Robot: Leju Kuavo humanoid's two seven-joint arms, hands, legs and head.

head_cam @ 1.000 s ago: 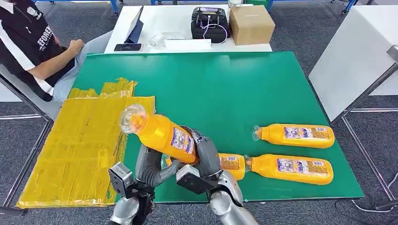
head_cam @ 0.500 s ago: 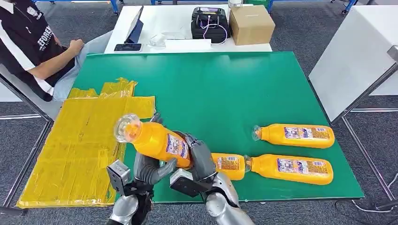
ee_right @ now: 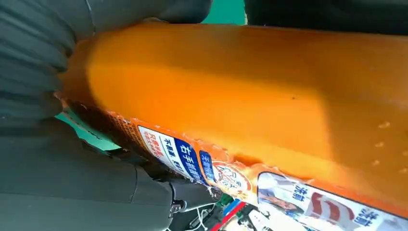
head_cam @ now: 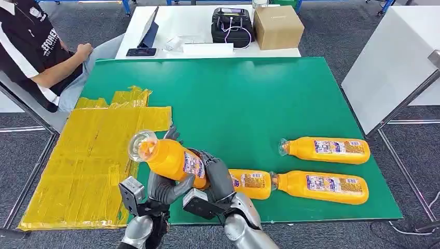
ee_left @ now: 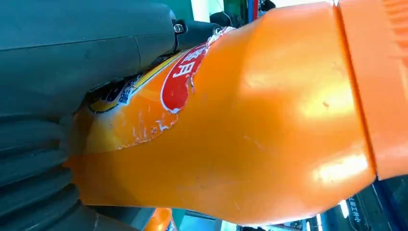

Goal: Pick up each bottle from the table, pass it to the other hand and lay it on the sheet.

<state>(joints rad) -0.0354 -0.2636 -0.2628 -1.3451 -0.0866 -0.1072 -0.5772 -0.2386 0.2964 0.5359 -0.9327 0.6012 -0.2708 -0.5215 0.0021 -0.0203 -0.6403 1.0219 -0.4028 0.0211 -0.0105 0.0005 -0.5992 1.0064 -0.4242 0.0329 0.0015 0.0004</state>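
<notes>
An orange bottle (head_cam: 171, 158) with a printed label is held in the air above the table's near edge, its clear end pointing towards the yellow sheet (head_cam: 88, 155). My left hand (head_cam: 163, 188) grips it from below and my right hand (head_cam: 215, 176) grips its other end. In the left wrist view the bottle (ee_left: 240, 120) lies against my left hand (ee_left: 72, 72). In the right wrist view the bottle (ee_right: 250, 91) lies in my right hand (ee_right: 57, 168). Three more orange bottles lie on the green table (head_cam: 249, 98): one (head_cam: 251, 183) just behind my right hand, two (head_cam: 326, 149) (head_cam: 319, 187) further right.
A seated person (head_cam: 36, 46) is at the far left corner. Behind the green table stands a white table (head_cam: 171, 21) with a cardboard box (head_cam: 277, 26), a black device (head_cam: 232, 23) and a tablet (head_cam: 148, 28). Another white table (head_cam: 394, 67) stands at the right.
Both hands and the held bottle have shifted a little to the left and lower, closer to my body. The lying bottles have not moved.
</notes>
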